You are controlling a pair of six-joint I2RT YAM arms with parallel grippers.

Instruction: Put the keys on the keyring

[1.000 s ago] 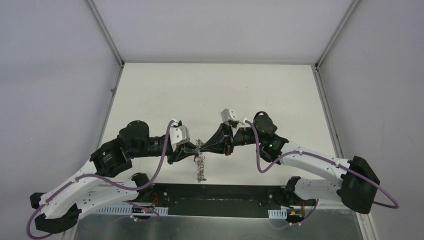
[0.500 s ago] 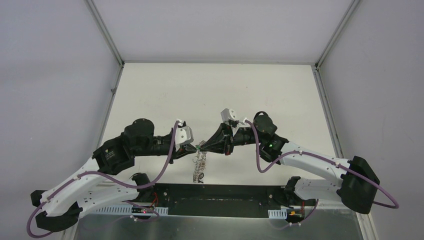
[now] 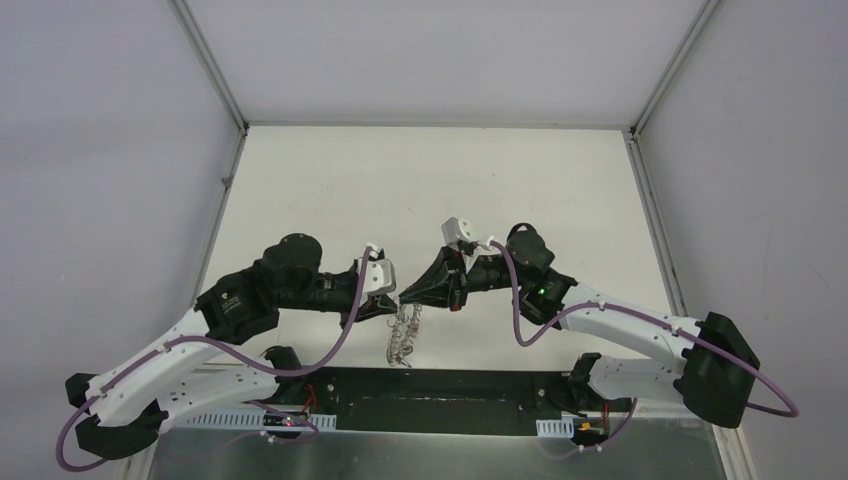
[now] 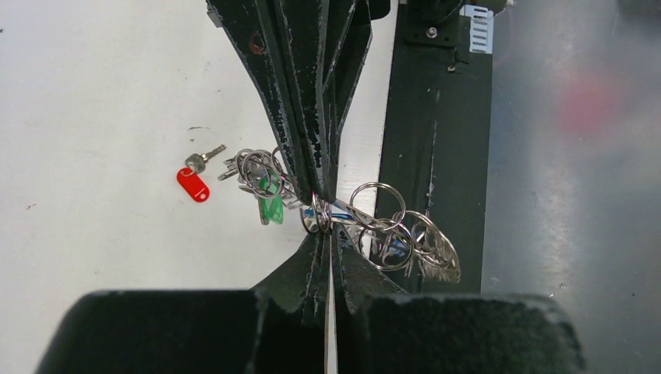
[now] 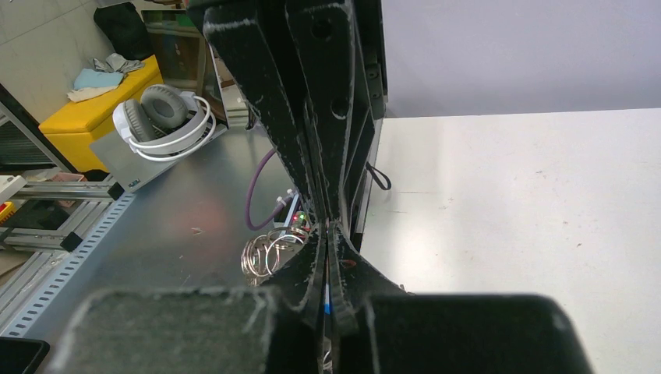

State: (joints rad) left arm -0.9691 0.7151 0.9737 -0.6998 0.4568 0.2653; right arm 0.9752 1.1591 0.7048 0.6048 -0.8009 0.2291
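Between both closed jaws — keyring (image 4: 319, 214) pinched, red-tagged key (image 4: 192, 185) below on table (image 4: 93, 117)

Surface notes, left wrist view.
keyring (image 4: 394, 238): bright polished wire, glossy; red-tagged key (image 4: 193, 184): shiny plastic tag, silvery metal blade; right gripper (image 4: 318, 191) fingers (image 4: 300, 93): matt black, chipped, scuffed; table (image 4: 93, 93): smooth matt white.

Twin arms, top view. Left arm (image 3: 160, 365) and right arm (image 3: 630, 322): white lower links, black joint housings, black forearms. A purple cable (image 3: 342, 325) loops along each (a green lamp (image 3: 541, 291) glows on a black joint right of frame centre). White camera housings (image 3: 378, 275) cap the wrists. Wrist views: black fingers (image 4: 300, 273), edges scuffed grey, with round screw holes.
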